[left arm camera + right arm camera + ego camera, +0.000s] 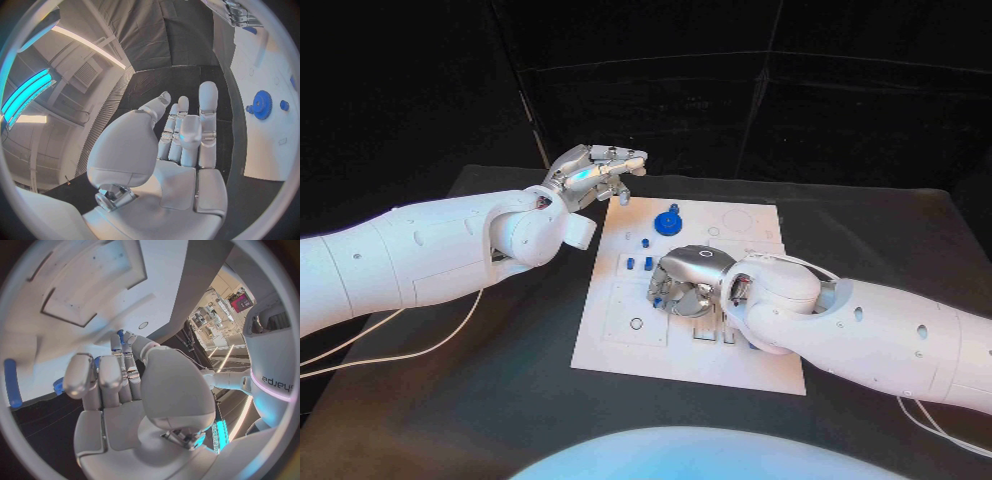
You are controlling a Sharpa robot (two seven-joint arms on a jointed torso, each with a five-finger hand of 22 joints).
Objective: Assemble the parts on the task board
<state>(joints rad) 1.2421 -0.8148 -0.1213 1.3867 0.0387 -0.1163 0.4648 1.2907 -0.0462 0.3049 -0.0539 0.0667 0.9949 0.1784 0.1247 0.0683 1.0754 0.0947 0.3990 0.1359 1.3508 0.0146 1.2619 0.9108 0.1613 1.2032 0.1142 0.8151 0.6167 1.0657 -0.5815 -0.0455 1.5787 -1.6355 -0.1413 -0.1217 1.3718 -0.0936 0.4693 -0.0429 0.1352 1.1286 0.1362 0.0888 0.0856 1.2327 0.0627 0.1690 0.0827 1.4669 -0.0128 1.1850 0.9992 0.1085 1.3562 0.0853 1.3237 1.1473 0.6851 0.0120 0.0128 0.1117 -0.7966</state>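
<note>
Two robot hands are working over the white task board (625, 345) on the black worktop (473, 400). The left robot hand (596, 172) is hovering off the board's far corner, fingers apart and holding nothing, likely keeping clear. The right robot hand (687, 283) is reaching down onto mid-board, fingers curled among small blue pegs (638, 264); whether it grips one, I cannot tell. Just beyond it, a blue gear (671, 219) is sitting on the board.

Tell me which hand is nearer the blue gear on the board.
Left. The left hand hovers just beyond the board's far-left corner beside the blue gear; the right hand works mid-board, closer to the robot.
</note>
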